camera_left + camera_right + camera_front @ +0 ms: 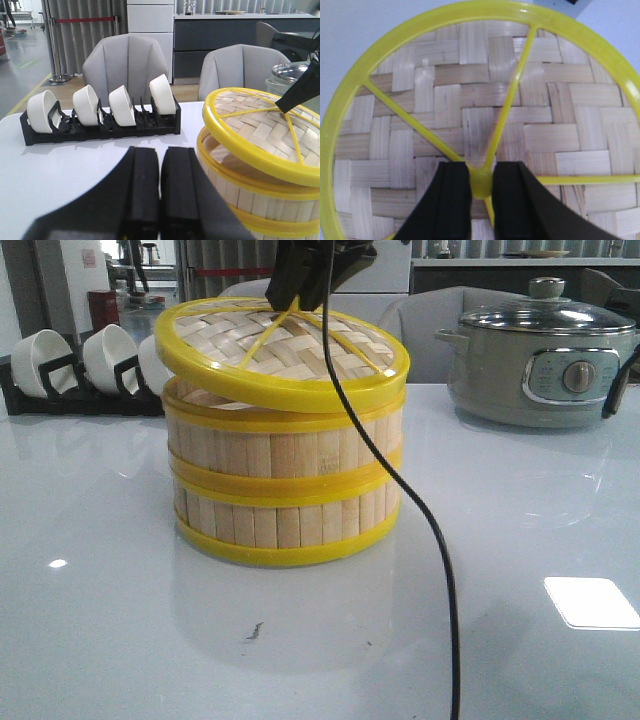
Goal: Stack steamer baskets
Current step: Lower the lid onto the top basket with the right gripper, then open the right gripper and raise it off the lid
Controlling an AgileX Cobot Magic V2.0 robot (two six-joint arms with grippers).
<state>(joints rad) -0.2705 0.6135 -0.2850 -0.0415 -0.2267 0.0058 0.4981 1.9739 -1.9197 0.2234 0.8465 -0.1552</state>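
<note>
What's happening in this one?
Two steamer baskets already sit stacked on the white table. The right gripper has its jaws closed on the yellow hub at the centre of the woven lid and holds it tilted over the top basket, one edge resting on the rim, not yet seated flat. The left gripper is shut and empty, off to the side of the stack. A bowl rack and an electric pot stand behind.

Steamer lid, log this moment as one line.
lid: tilted on two stacked steamer baskets | right end effector: shut on lid hub | left end effector: shut, empty
</note>
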